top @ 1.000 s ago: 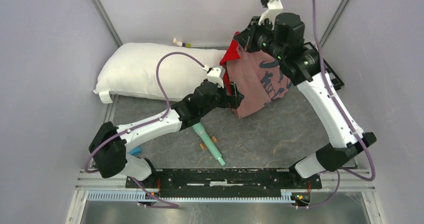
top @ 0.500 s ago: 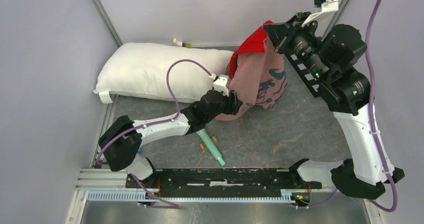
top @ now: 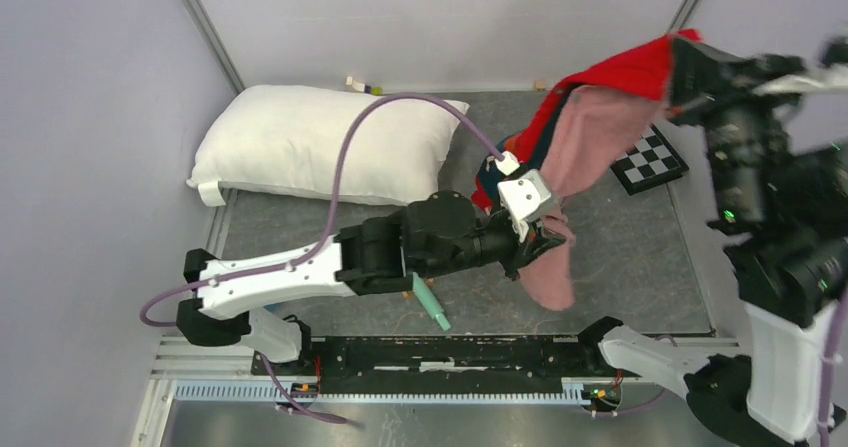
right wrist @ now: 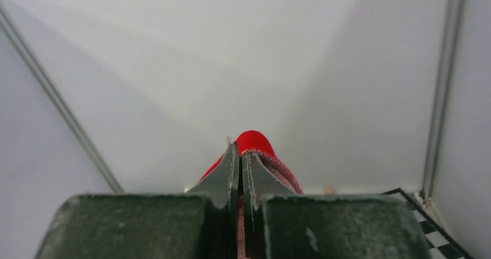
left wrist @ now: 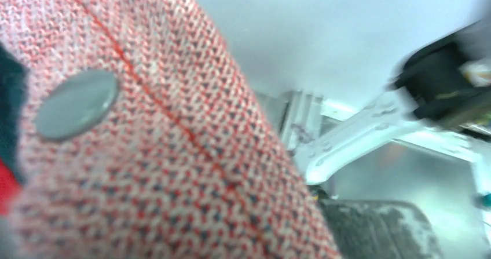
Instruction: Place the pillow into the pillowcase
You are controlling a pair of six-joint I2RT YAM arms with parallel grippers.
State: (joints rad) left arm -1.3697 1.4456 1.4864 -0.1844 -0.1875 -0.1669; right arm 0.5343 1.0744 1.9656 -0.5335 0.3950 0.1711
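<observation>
White and puffy, the pillow [top: 320, 147] lies at the far left of the table [top: 620, 267], close along the back wall. Grey surface shows to its right. The pillowcase [top: 600, 117] hangs lifted, apart from the pillow. Its red edge is pinched in the closed right end effector [right wrist: 239, 157], high by the right wall above the checkerboard [top: 650, 160]. The lower folds drape over the left end effector [top: 537, 239] at mid-table, and I cannot tell its grip.

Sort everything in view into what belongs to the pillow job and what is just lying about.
For the job:
the pillow, back left
the pillowcase, pinched in the right gripper

Just lying about:
the checkerboard
the teal pen-like tool
the small bits by the back wall
</observation>
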